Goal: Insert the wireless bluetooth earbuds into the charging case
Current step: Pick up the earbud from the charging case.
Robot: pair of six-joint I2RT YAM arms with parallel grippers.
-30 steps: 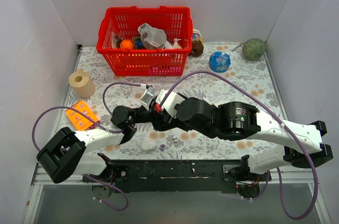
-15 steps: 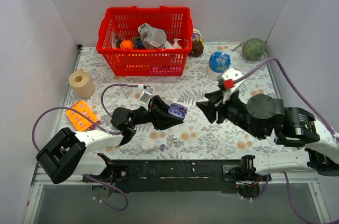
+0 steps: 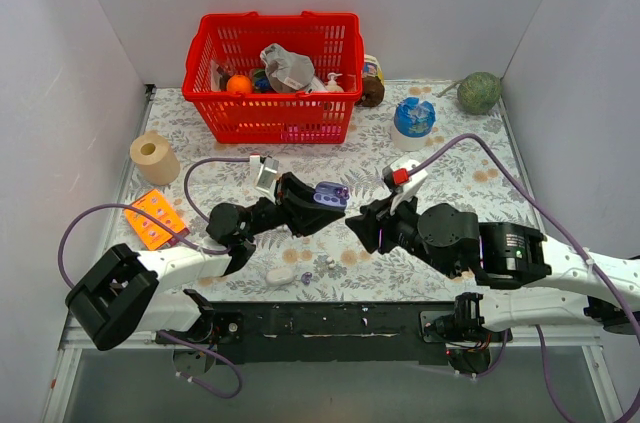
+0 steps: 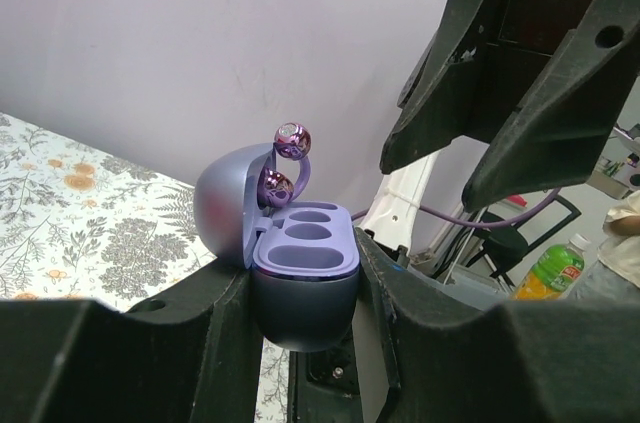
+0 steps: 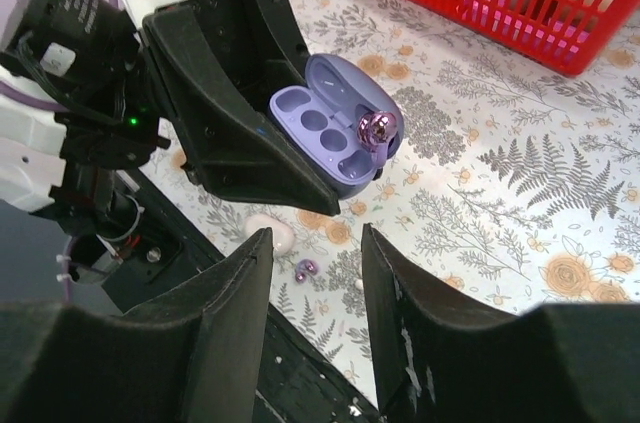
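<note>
My left gripper (image 3: 318, 205) is shut on the lavender charging case (image 3: 331, 194) and holds it above the table, lid open. In the left wrist view the case (image 4: 305, 248) sits between my fingers (image 4: 225, 313), its sockets empty. One shiny purplish earbud (image 4: 291, 140) rests at the far rim by the lid; it also shows in the right wrist view (image 5: 377, 128). Another earbud (image 3: 307, 276) lies on the table below and also shows in the right wrist view (image 5: 305, 267). My right gripper (image 3: 362, 228) is open and empty, just right of the case, with nothing between its fingers (image 5: 230, 313).
A red basket (image 3: 270, 78) full of items stands at the back. A paper roll (image 3: 154, 156) and an orange card (image 3: 155, 218) lie at the left. A blue cup (image 3: 413, 116) and a green ball (image 3: 480, 93) are at the back right. A white oval object (image 3: 280, 275) lies near the front edge.
My right gripper pulled away from the case to the right, then came back close to it. My left gripper raised the case slightly. An earbud now sits at the case rim.
</note>
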